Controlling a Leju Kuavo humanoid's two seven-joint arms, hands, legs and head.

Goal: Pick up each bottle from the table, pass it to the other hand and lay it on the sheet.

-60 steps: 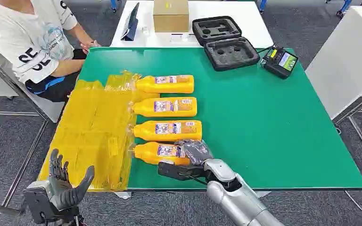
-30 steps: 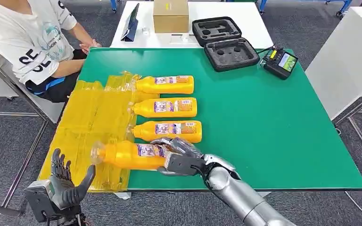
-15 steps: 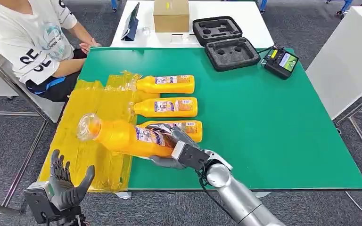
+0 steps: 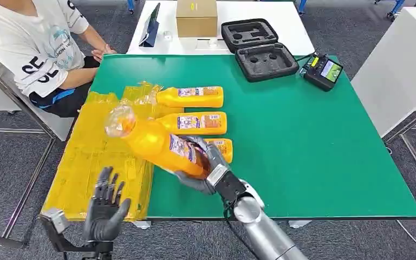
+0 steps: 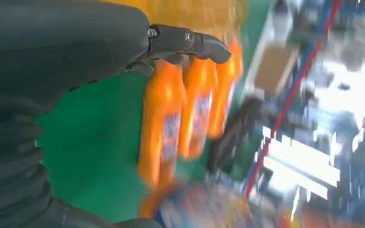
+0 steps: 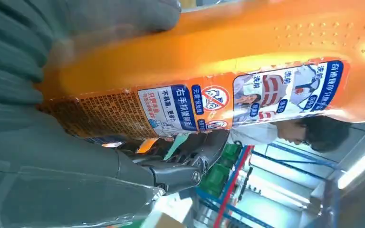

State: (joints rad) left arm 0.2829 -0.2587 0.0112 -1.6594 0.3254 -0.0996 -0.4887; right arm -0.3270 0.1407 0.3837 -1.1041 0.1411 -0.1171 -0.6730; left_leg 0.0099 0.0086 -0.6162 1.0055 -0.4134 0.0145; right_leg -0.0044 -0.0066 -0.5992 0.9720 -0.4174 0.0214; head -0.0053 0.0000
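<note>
My right hand (image 4: 208,170) grips an orange bottle (image 4: 160,143) by its base and holds it tilted above the table, cap end up and toward the yellow sheet (image 4: 103,157). The right wrist view looks along the held bottle (image 6: 228,71), its label facing the camera. My left hand (image 4: 105,208) is raised over the table's near edge, fingers spread and holding nothing. Three more orange bottles lie on the green table (image 4: 303,141): the far bottle (image 4: 192,97), the middle bottle (image 4: 197,123), and the near bottle (image 4: 222,147), partly hidden behind my right hand. The left wrist view blurs these bottles (image 5: 190,114).
A person in a white shirt (image 4: 32,43) sits at the table's far left corner. A black foam case (image 4: 257,49), a handheld controller (image 4: 322,70) and a cardboard box (image 4: 196,17) stand at the far side. The right half of the green table is bare.
My right hand has lifted the nearest bottle off the table and swung it up and left, tilting it cap-up. My left hand has moved and turned toward it.
</note>
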